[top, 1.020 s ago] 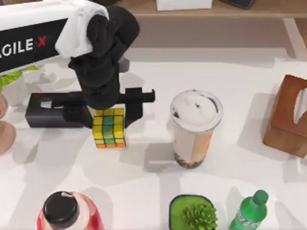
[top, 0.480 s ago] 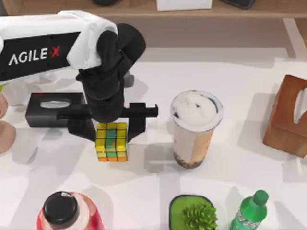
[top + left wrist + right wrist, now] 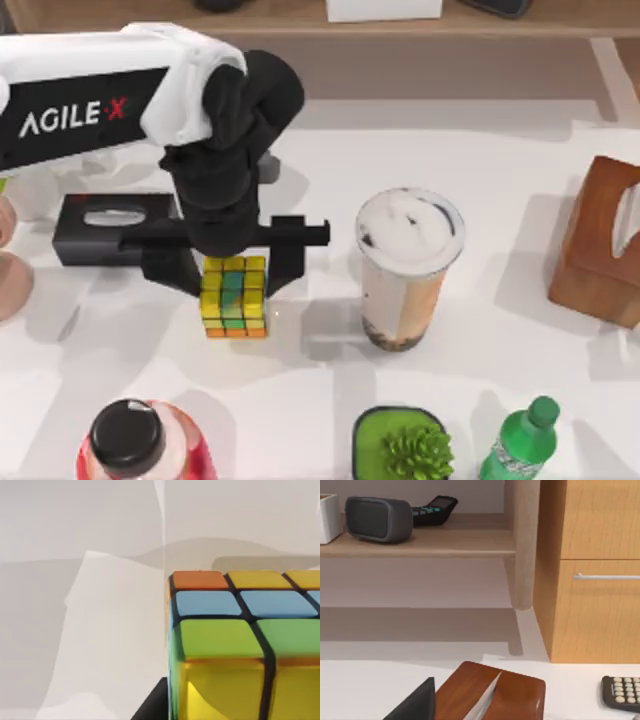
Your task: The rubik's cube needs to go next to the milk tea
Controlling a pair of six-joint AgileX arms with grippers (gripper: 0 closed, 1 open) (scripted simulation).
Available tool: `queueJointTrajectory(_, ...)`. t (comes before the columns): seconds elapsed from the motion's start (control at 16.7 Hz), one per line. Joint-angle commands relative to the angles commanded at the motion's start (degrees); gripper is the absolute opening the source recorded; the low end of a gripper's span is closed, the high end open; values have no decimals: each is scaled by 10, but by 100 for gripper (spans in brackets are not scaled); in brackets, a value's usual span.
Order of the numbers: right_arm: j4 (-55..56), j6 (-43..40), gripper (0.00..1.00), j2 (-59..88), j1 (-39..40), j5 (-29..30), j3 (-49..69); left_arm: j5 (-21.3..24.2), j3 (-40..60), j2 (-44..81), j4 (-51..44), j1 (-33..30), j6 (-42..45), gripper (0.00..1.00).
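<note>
Rubik's cube (image 3: 233, 298), glossy square tiles, gripped by left pincer (image 3: 232, 262) beside milk tea (image 3: 407, 270).

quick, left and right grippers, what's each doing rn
Left gripper: holding the rubik's cube; closed on it.
Right gripper: cannot be told.

Carried by left gripper (image 3: 236, 262) a little toward the desk's right edge, nearer milk tea (image 3: 405, 270): rubik's cube (image 3: 234, 298).
</note>
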Motion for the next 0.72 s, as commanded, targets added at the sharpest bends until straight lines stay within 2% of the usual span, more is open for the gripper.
queueJointTrajectory(0.36,0,0,100,0,0,0,0,0,0,0,0,0,0,98)
queueJointTrajectory(0.72,0,0,100,0,0,0,0,0,0,0,0,0,0,100)
